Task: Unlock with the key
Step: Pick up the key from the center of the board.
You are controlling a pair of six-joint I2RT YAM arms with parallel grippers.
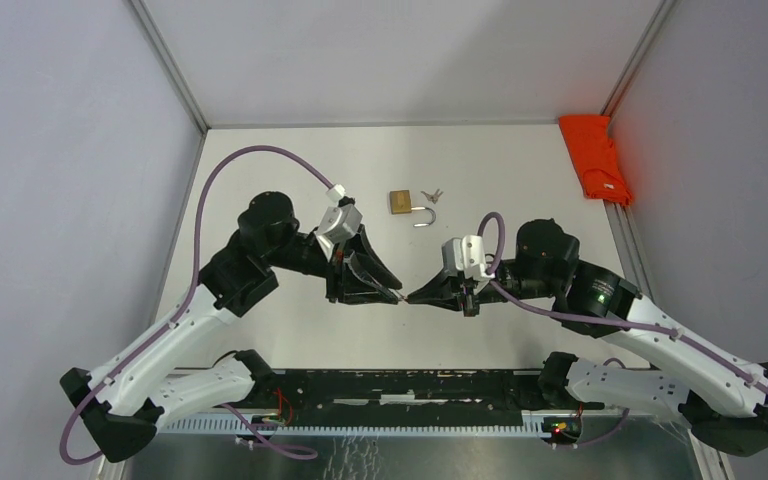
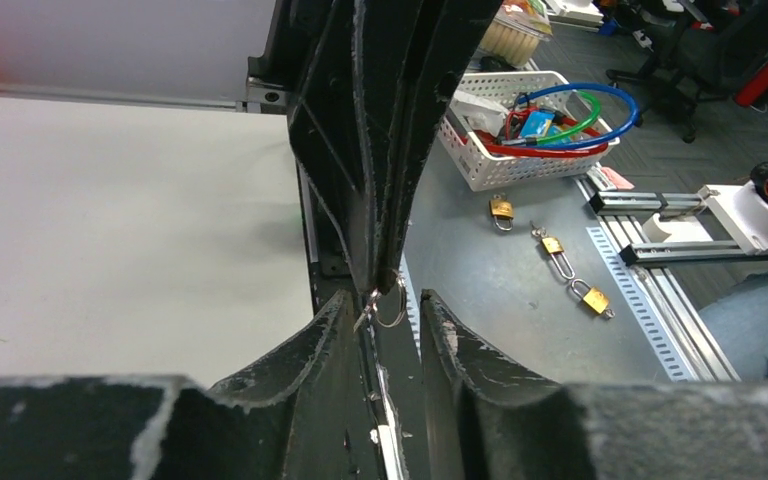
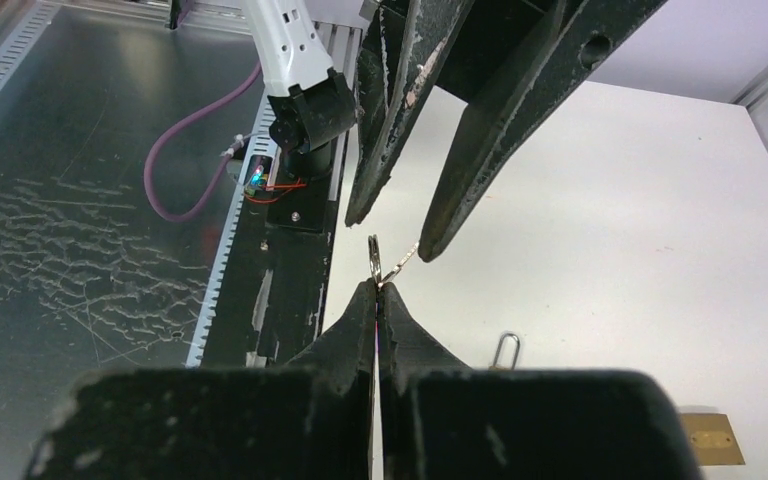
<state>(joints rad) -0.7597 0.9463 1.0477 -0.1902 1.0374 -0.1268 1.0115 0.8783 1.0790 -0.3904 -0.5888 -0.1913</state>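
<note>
My right gripper [image 1: 412, 297] is shut on a small silver key with a ring [image 3: 376, 258] and holds it above the table's front middle. My left gripper [image 1: 396, 292] is open, and its fingertips [image 3: 432, 240] meet the key from the opposite side. In the left wrist view the key and ring [image 2: 384, 300] hang between my open left fingers [image 2: 338, 305], below the shut right gripper [image 2: 380, 270]. The brass padlock [image 1: 400, 201] lies further back on the white table, its shackle [image 1: 422, 218] swung out. Its body [image 3: 712, 440] shows in the right wrist view.
Another small bunch of keys [image 1: 432, 195] lies beside the padlock. An orange cloth [image 1: 594, 155] lies at the back right edge. Off the table, a white basket [image 2: 500, 160] and several spare padlocks [image 2: 592, 298] sit on a grey metal surface. A black rail [image 1: 410, 385] runs along the near edge.
</note>
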